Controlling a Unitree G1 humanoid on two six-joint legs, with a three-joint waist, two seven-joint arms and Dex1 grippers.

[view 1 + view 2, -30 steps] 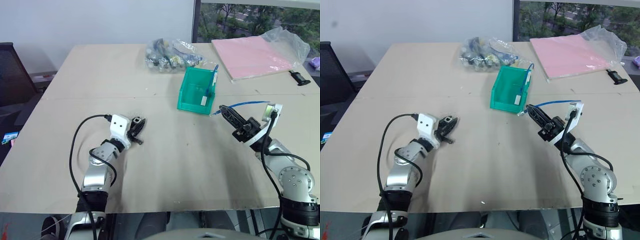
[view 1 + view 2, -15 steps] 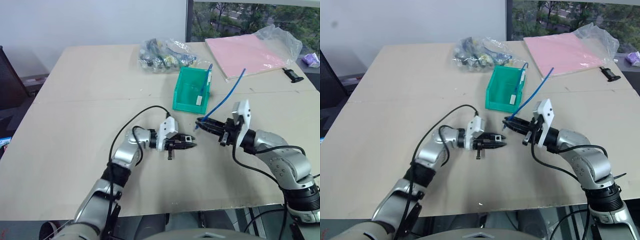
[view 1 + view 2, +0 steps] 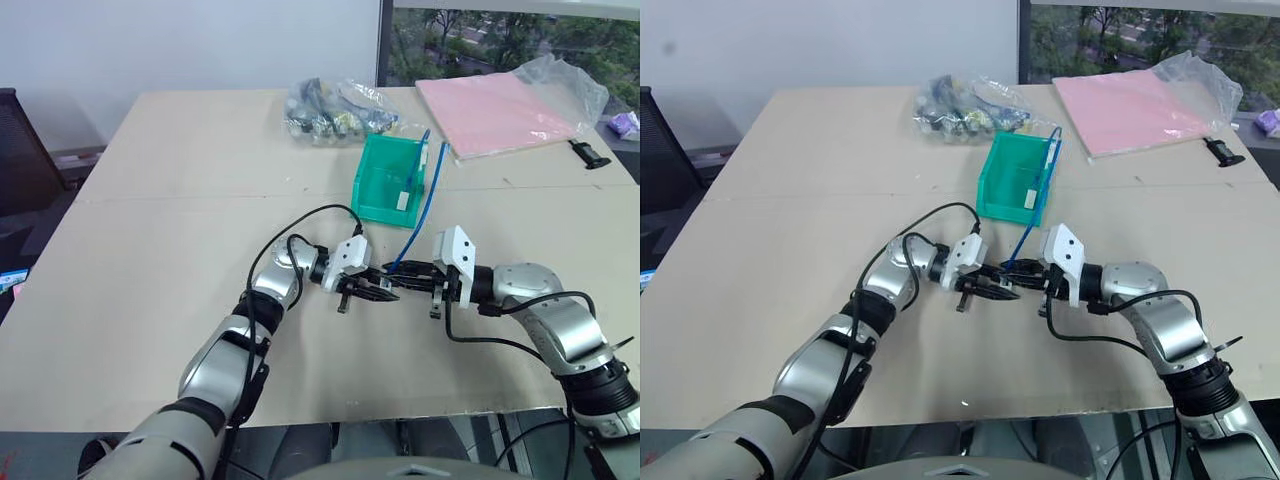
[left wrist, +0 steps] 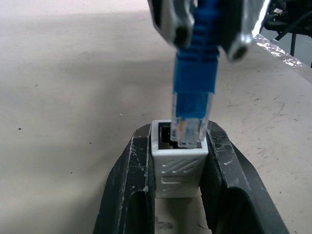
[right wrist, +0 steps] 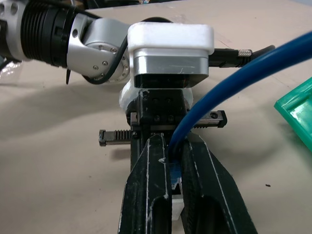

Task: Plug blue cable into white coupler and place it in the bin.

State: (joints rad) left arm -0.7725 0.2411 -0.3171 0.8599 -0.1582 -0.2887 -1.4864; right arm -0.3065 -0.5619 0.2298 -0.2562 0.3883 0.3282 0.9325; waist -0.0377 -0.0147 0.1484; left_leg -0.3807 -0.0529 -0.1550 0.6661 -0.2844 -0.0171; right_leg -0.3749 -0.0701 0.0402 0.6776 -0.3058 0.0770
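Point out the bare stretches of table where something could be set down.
Free: the table on the robot's left of the bin, and the near edge below both grippers. Crowded: the far edge, with the bag of cables, bin and bagged pink sheet.

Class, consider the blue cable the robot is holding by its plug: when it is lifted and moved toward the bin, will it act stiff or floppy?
Probably springy rather than limp: the blue cable arcs up from the right gripper without drooping. It looks thin and light, so its free length may swing. Its plug, at the white coupler, seems rigid.
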